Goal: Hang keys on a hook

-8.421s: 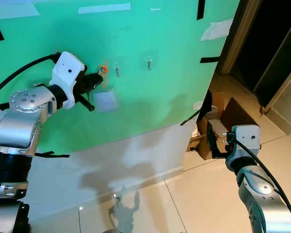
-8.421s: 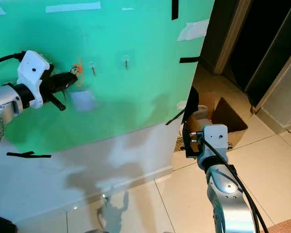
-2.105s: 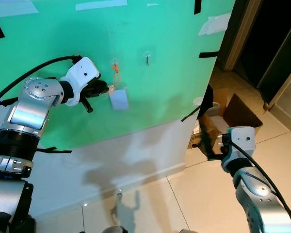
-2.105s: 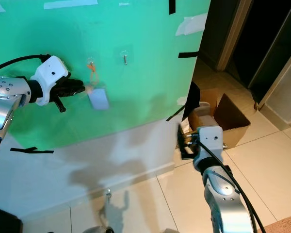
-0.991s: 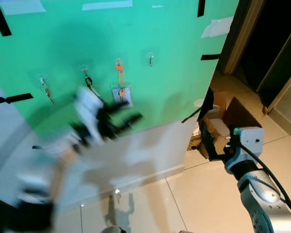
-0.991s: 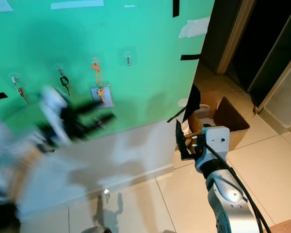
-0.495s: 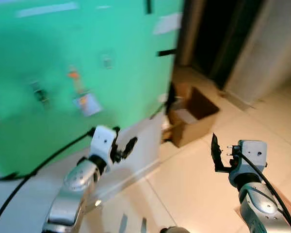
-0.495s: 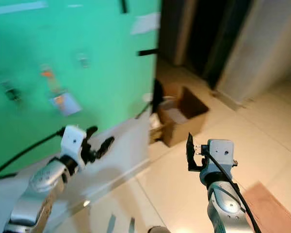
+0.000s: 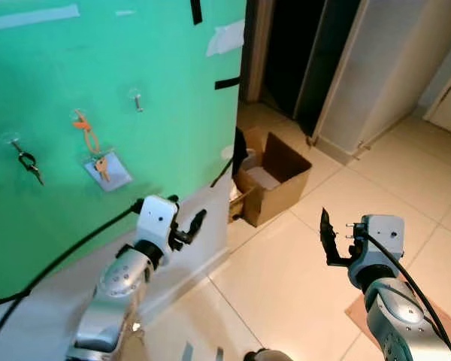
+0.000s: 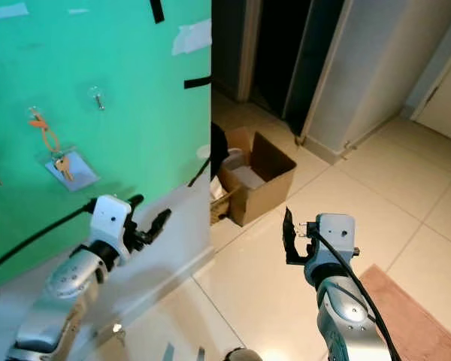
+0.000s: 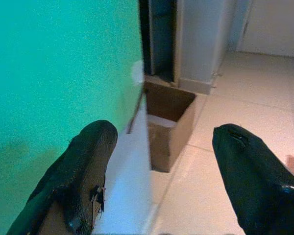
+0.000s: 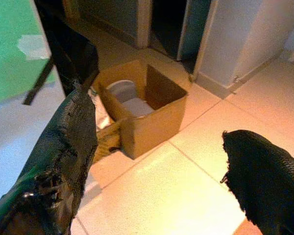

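Green wall [image 9: 165, 68] carries keys [image 9: 98, 162] on a hook [image 9: 79, 116]; left gripper [image 9: 186, 226] and right gripper [image 9: 329, 241] fingers apart, empty.

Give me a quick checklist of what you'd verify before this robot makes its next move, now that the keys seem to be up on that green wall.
1. Keys with the orange loop and grey tag hang from a small hook on the green wall: ok.
2. Left gripper open, holding nothing: ok.
3. Left gripper away from the keys, low beside the wall: ok.
4. Right gripper open, empty, over the tiled floor: ok.
5. Open brown cardboard box on the floor close ahead, a possible obstacle: not ok.
6. Hook firmly stuck to the wall: cannot tell.
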Motion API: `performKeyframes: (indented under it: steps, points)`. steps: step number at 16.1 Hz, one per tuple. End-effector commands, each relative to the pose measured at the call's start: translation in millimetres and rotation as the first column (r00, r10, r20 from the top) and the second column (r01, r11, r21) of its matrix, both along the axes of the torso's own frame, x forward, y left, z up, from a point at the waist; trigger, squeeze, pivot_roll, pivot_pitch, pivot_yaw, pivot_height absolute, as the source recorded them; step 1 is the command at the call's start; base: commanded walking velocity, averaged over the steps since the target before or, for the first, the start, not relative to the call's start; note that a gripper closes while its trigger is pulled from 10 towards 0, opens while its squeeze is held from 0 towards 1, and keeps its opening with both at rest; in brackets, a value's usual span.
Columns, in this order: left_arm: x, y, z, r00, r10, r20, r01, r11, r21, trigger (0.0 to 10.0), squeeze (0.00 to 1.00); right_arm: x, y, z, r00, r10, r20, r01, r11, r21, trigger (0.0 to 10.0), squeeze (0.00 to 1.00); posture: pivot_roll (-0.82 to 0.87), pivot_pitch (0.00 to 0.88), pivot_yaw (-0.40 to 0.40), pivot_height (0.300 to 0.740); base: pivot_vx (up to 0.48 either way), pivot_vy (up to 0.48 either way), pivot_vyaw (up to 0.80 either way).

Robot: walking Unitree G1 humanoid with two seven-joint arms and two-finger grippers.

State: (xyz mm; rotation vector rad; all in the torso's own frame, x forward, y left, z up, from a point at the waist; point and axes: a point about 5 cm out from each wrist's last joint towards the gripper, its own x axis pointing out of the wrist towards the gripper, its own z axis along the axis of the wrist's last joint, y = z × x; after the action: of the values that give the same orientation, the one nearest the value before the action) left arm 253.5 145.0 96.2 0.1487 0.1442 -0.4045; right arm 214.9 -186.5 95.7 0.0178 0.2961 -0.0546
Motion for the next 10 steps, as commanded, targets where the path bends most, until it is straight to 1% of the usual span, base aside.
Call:
performKeyframes:
  steps: [1, 10]
  points:
    - [0.9, -0.8, 3.0, 1.0, -0.007, 0.014, 0.007, 1.0, 0.014, 10.0, 0.0, 1.8, -3.6, 1.7, 1.0, -0.006, 0.006, 0.006, 1.0, 0.005, 10.0, 0.0, -0.06, 0.0, 0.011, 0.74, 0.0, 0.0, 0.0]
    - [0.9, -0.8, 3.0, 1.0, -0.007, 0.014, 0.007, 1.0, 0.014, 10.0, 0.0, 1.8, -3.6, 1.7, 1.0, -0.006, 0.006, 0.006, 1.0, 0.005, 10.0, 0.0, -0.06, 0.0, 0.011, 0.74, 0.0, 0.0, 0.0]
